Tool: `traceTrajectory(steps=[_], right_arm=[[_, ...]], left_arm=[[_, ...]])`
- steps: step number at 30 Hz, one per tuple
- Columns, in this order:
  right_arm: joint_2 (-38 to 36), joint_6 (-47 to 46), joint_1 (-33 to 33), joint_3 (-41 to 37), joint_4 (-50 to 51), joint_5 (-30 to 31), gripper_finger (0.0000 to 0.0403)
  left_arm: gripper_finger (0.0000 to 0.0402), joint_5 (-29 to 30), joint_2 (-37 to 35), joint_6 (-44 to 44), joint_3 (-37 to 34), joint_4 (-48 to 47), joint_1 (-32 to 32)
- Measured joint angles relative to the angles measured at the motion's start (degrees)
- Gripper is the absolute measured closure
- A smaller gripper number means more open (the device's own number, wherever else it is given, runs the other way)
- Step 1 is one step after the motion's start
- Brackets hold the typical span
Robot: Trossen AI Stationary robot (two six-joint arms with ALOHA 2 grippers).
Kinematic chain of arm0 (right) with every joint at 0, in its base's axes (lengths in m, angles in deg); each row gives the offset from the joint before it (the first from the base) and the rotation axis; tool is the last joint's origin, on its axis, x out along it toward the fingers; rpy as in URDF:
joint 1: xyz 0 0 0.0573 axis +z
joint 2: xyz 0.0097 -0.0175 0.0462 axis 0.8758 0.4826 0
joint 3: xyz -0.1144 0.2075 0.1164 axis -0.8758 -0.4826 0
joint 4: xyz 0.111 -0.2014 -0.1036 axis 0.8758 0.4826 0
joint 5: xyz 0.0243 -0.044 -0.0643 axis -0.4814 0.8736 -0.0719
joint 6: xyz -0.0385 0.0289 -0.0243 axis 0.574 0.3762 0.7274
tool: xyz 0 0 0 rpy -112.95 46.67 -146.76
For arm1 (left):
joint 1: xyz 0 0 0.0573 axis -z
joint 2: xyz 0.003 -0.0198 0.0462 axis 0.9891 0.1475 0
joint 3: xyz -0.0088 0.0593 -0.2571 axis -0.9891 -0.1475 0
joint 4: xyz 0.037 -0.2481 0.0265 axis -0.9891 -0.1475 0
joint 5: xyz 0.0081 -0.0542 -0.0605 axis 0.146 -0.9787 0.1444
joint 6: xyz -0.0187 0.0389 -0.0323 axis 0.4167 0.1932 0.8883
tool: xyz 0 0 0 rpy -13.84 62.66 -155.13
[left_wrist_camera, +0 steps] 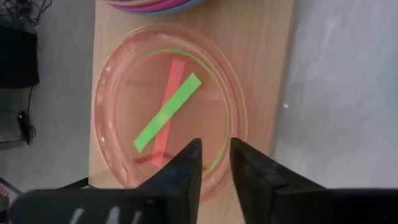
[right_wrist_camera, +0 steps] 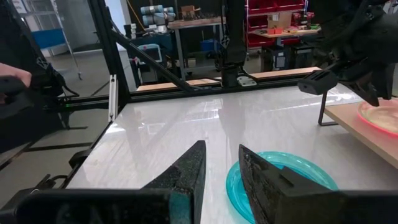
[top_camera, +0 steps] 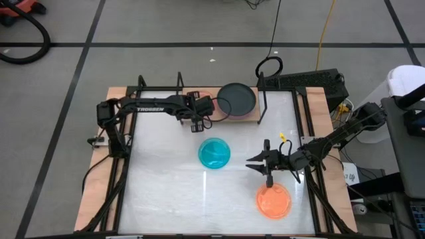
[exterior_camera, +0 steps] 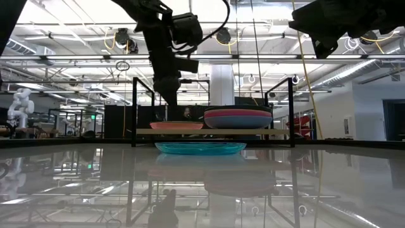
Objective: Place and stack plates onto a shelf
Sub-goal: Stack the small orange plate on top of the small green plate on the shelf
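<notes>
The shelf stands at the table's far edge. On its right half lies a stack of larger plates, black on top. On its left half a translucent green-rimmed plate lies in a pink one. My left gripper hovers open just above the pink plate's rim and also shows in the low view. A cyan plate lies mid-table and an orange plate lies near right. My right gripper hangs open above the table, right of the cyan plate.
Thin black uprights frame the shelf's ends. Strips of green and red tape show through the green-rimmed plate. Bare white tabletop spreads left of the cyan plate. Black rails run along the table's sides.
</notes>
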Motion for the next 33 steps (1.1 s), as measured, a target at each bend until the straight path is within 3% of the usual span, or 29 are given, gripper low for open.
traceTrajectory(steps=[7,10,14,17,19,26,30,33], right_arm=[[0.0,0.0,0.0,0.0,0.37,-0.02,0.0321],[-0.02,-0.01,0.0,0.02,1.23,-0.03,0.0321],[0.0,-0.21,-0.04,0.04,1.87,-2.78,0.0321],[-0.02,1.24,0.55,0.04,1.76,-12.25,0.0321],[0.0,0.69,1.58,0.04,1.79,-14.84,0.0321],[-0.01,2.79,3.11,0.04,1.67,-10.23,0.0321],[-0.61,-2.13,-0.08,0.41,5.08,-3.96,0.0321],[-1.09,-6.06,-4.35,3.14,14.81,-7.68,0.0321]], left_arm=[[0.0277,-0.02,-1.21,2.72,0.27,-3.98,1.77],[0.0275,0.0,-4.91,6.05,0.35,-5.47,3.63],[0.0275,-0.01,-12.16,6.82,-2.49,-0.55,6.84],[0.0275,-1.87,-19.67,6.49,-7.83,8.43,8.85],[0.0275,-3.8,-25.33,7.04,-13.28,16.58,10.27],[0.0275,-10.11,-41.15,15.05,-37.66,48.64,17.03],[0.0275,-10.32,-43.72,17.43,-50.63,68.66,21.44],[0.0275,-10.25,-43.54,17.56,-57.48,82.44,23.11]])
